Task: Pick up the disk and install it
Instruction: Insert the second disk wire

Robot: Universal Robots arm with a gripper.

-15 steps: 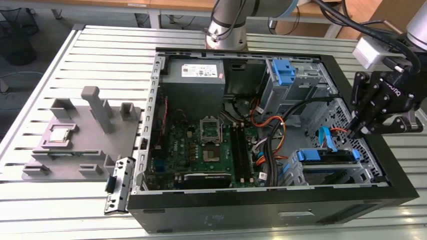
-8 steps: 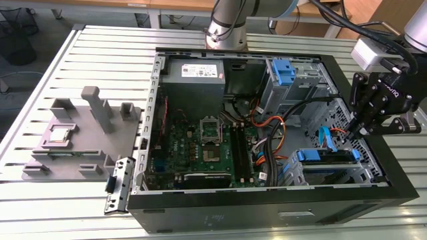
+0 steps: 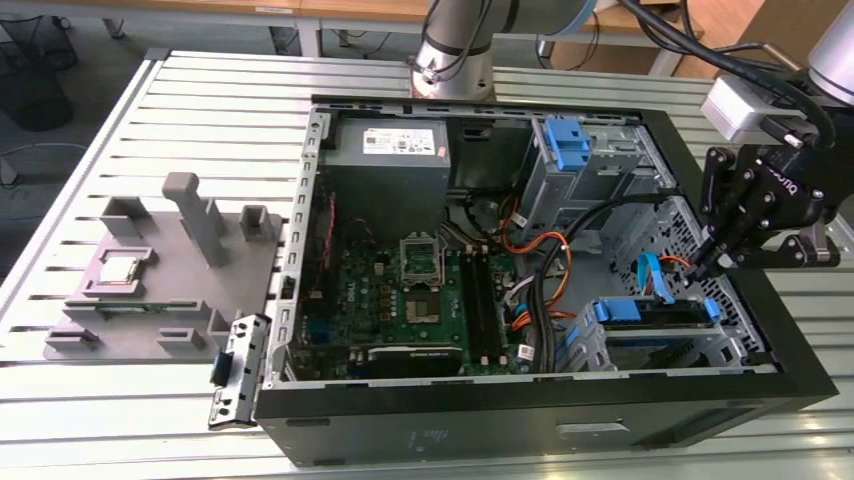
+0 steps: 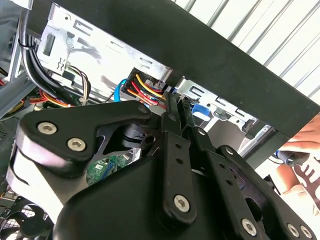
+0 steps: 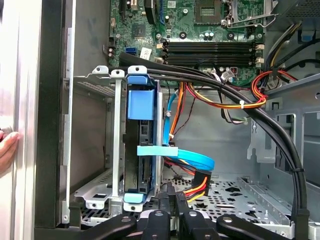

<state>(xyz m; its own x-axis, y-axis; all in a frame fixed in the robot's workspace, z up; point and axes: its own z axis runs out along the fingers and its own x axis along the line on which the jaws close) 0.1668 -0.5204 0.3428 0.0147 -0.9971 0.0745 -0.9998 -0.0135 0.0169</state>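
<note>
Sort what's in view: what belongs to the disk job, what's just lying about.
Job: disk, sitting in the drive bay; gripper beside it.
Lying about: grey fixture on the table; black bracket; a person's hand.

the disk [image 5: 141, 150] sits in the drive bay [image 5: 112, 135], gripper [image 5: 172, 200] just beside.

I see one open computer case [image 3: 534, 420] on one slatted table [image 3: 200, 110]. I count one green board [image 3: 400, 290] inside it and one grey power box [image 3: 387, 150] at the back. There are two blue brackets: one upright [image 3: 567, 145], one on the disk [image 3: 654, 312] in its bay. One grey holder [image 3: 147, 280] sits beside the case. I see one arm with one claw [image 3: 717, 265].
</note>
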